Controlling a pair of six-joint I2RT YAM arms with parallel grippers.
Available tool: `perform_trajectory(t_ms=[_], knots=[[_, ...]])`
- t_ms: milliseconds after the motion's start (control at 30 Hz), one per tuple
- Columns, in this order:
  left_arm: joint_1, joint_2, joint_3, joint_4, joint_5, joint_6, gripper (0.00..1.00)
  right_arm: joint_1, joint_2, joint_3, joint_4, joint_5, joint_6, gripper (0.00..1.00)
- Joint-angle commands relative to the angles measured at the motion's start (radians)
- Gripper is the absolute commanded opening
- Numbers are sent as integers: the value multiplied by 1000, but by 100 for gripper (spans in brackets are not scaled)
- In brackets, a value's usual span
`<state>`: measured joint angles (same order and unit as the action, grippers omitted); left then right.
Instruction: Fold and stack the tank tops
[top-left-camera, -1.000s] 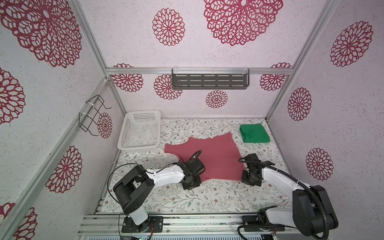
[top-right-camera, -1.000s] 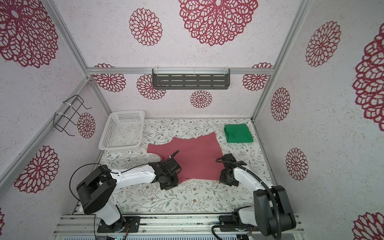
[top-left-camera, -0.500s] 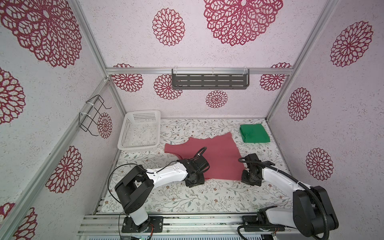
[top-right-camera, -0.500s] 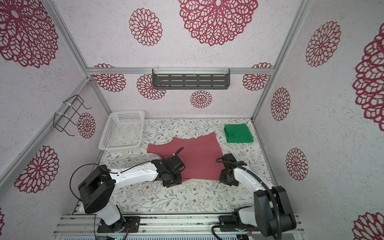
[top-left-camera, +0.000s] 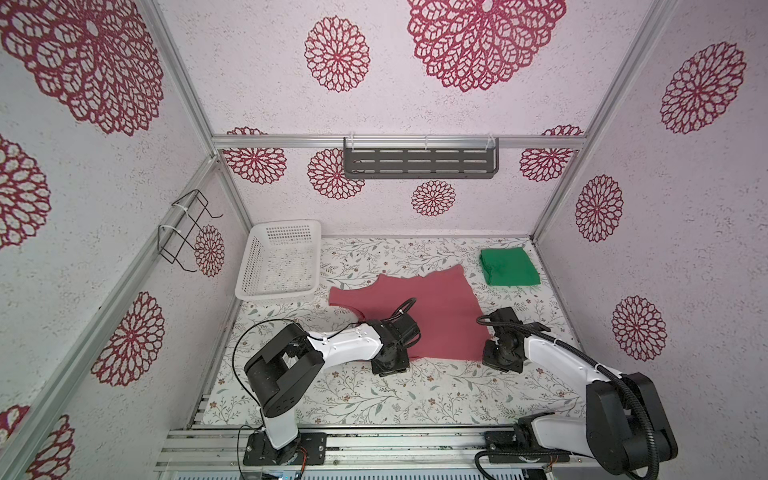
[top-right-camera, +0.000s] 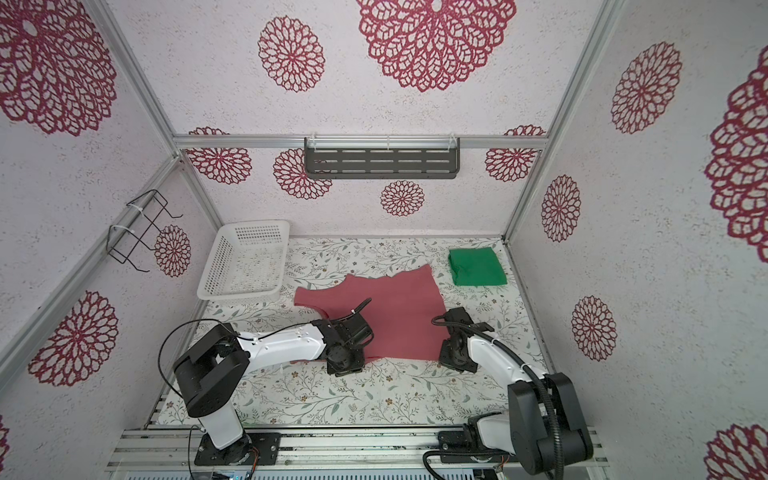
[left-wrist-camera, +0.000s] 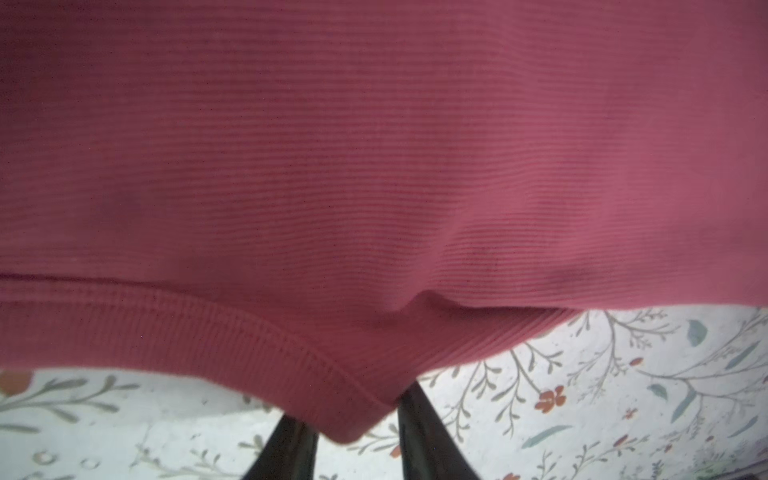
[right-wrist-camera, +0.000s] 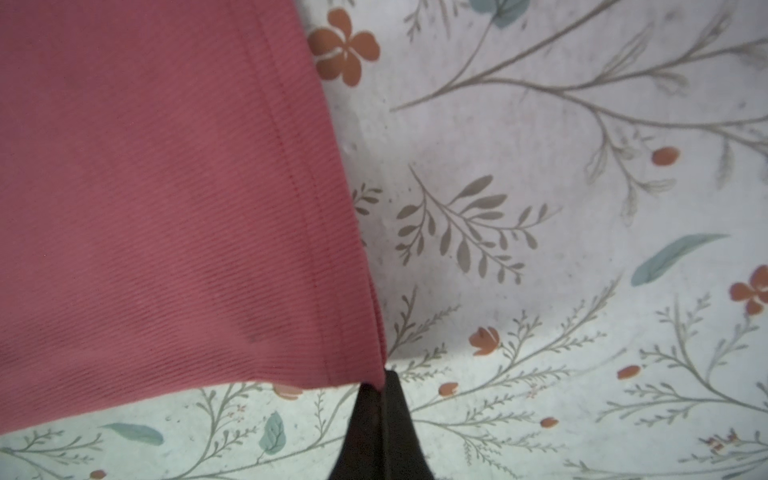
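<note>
Dusty pink-red ribbed tank top lies spread flat mid-frame on the floral table; green tank top sits folded right of centre, well apart.

Pink top: scooped neck + strap toward frame left, stitched hem toward frame right. R gripper is closed on the hem corner, bottom centre of the right wrist view. L gripper has its fingers apart, cloth corner drooping btw them, not clamped. In both top views the wrists hide the fingertips; the left wrist view is mostly close, soft-focus cloth.

Overhead stereo; wrist cameras near pink top
</note>
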<state>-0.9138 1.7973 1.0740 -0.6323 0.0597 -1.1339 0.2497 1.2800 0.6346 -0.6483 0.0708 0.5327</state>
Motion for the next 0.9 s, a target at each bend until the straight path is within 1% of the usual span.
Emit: perform_trajectory(t_ms=[0, 33, 133, 167, 400, 567, 667, 867], knots=[[10, 31, 9, 6, -7, 4, 23, 4, -32, -9, -26, -6, 4, 0], [10, 29, 8, 4, -9, 3, 17, 5, -33, -6, -30, -5, 3, 0], [12, 6, -7, -11, -22, -1, 2, 5, -38, 2, -45, 1, 5, 0], [12, -7, -18, -19, -28, -8, 0, 5, -38, 6, -53, 6, 5, 0], [24, -138, -156, -47, -63, -60, 0, 7, -11, 25, -108, 38, 12, 0], [31, -192, -200, -76, -86, -80, 0, 11, -22, 53, -182, 73, 20, 0], [36, -195, -175, -89, -87, -67, 0, 16, -24, 65, -194, 51, 12, 0], [41, -175, -27, -209, -106, 7, 0, 17, -49, 143, -274, 0, -22, 0]])
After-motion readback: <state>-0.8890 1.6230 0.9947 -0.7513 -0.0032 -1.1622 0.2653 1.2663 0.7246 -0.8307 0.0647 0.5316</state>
